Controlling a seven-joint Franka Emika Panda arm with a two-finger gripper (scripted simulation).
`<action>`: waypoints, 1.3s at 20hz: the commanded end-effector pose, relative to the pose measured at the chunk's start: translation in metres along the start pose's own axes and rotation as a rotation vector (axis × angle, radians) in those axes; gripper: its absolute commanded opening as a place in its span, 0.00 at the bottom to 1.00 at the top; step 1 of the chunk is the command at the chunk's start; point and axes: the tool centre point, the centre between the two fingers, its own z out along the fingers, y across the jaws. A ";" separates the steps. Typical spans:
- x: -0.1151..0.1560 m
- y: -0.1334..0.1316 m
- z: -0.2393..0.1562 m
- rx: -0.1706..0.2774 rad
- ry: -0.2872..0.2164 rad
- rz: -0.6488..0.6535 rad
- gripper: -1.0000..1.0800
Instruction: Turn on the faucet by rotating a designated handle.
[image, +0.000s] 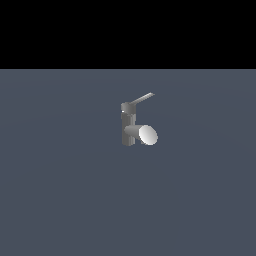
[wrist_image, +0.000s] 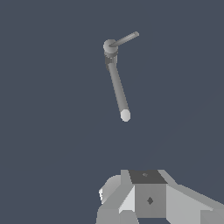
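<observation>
The faucet (image: 129, 127) is a small grey upright post on the flat grey floor, with a short thick spout (image: 142, 134) ending in a pale round face toward the exterior view's right. The handle (image: 142, 99) is a thin light-grey bar slanting up from the top cap toward the exterior view's right. In the wrist view I see the faucet's cap (wrist_image: 110, 46) from above, with the handle (wrist_image: 125, 39) and the spout (wrist_image: 118, 89) sticking out from it. Grey blocky parts of my gripper (wrist_image: 148, 199) show at the picture's edge, well away from the faucet. The arm is out of the exterior view.
The faucet stands alone on a flat dark grey-blue floor (image: 60, 200). A black band fills the background above the floor's far edge.
</observation>
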 end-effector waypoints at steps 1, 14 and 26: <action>0.000 0.000 0.000 0.000 0.000 0.000 0.00; -0.001 -0.017 0.010 0.004 -0.030 -0.066 0.00; 0.035 -0.018 0.017 0.032 -0.037 0.046 0.00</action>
